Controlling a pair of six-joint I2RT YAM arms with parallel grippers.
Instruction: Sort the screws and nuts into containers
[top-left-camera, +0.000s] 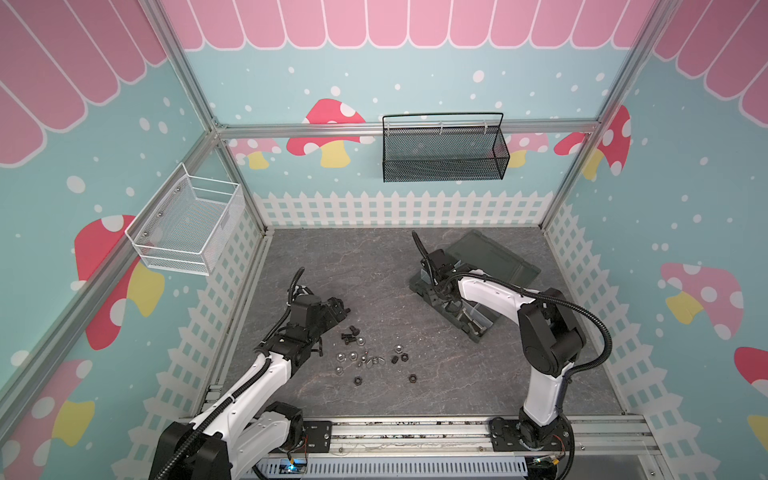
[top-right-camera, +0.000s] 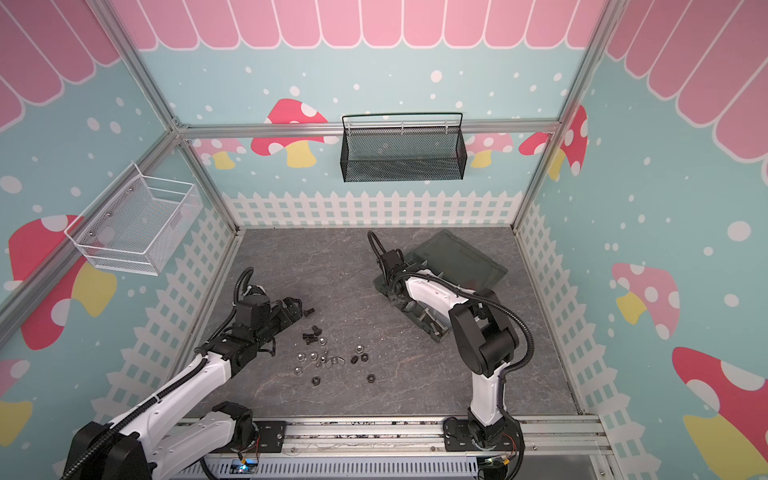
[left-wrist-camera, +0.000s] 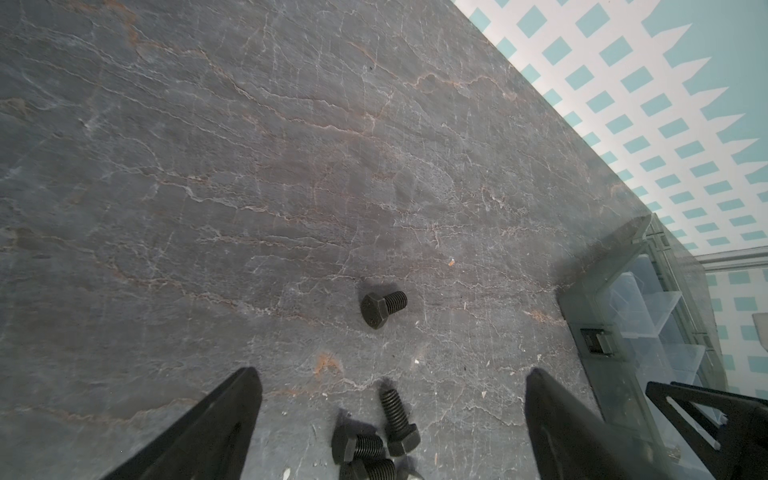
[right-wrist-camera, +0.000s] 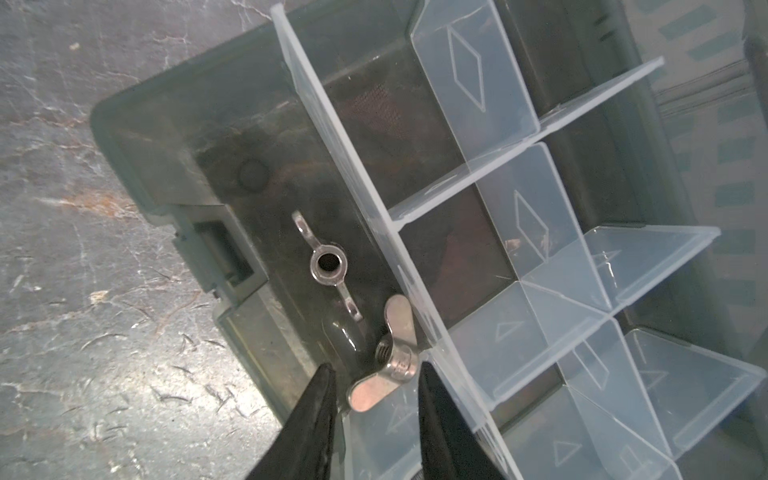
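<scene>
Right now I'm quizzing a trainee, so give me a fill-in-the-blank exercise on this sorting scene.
The organizer box compartment under the right claw holds ___ wing nuts. The left claw is fully ___, near black bolts. The mesh basket on the back wall is ___.
Missing: two; open; black.

The left arm (top-left-camera: 270, 374) and right arm (top-left-camera: 540, 390) wear glossy white shells between bulky black joint housings. A black ribbed cable conduit (top-left-camera: 582, 308) loops along each. Each stands on a black rounded base plate (top-left-camera: 500, 436). The left hand (left-wrist-camera: 391, 372) and right hand (right-wrist-camera: 377, 365) end in flat black tapering fingers (left-wrist-camera: 199, 432).
</scene>
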